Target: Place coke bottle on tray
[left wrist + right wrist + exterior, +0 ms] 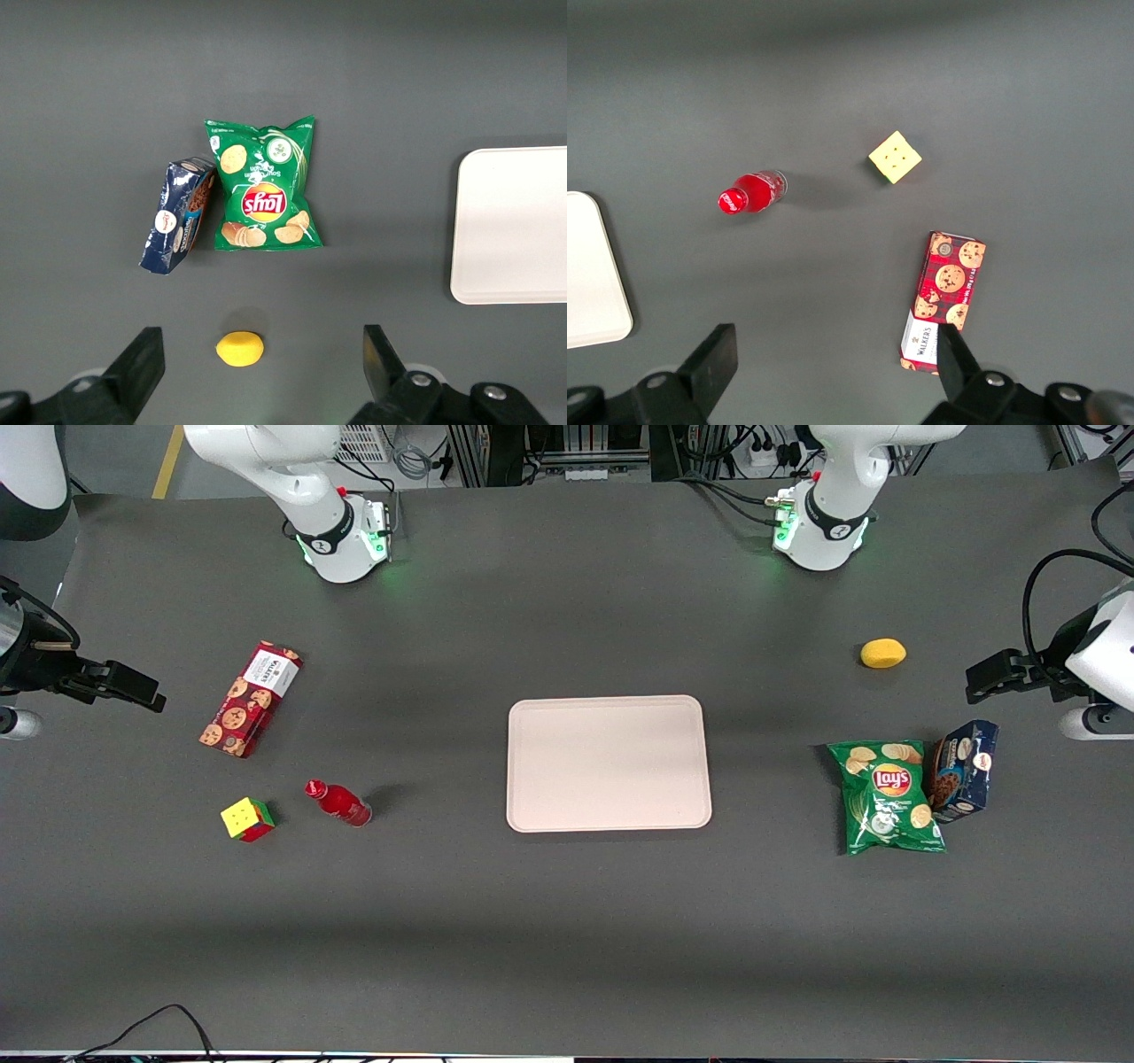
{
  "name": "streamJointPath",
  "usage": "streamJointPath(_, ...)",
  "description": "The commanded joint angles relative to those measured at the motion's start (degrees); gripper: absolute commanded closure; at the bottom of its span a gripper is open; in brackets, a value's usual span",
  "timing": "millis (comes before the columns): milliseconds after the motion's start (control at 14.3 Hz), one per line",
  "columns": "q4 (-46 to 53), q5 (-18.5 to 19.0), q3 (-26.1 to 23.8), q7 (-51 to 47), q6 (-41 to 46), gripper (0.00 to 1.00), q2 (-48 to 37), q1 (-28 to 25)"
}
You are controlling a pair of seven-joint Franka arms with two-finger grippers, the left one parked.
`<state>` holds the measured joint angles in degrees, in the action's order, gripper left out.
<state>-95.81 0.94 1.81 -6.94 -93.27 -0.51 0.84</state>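
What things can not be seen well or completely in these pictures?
- Tray: the right wrist view's edge cuts it; only two corners show.
- Coke bottle: label text too small to read in the front view.
- Puzzle cube: faces against the table are hidden.
- Gripper: open, high above the table near the cookie box; its fingertips partly hide that box's end.
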Motion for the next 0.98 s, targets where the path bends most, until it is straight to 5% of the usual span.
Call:
streamJointPath(0, 1.1, 0.8, -0.1, 0.1, 0.9, 0.00, 0.3, 0.2)
streamJointPath(909, 1.3, 2.0, -0.1, 0.1, 0.9, 0.00, 0.6, 0.2)
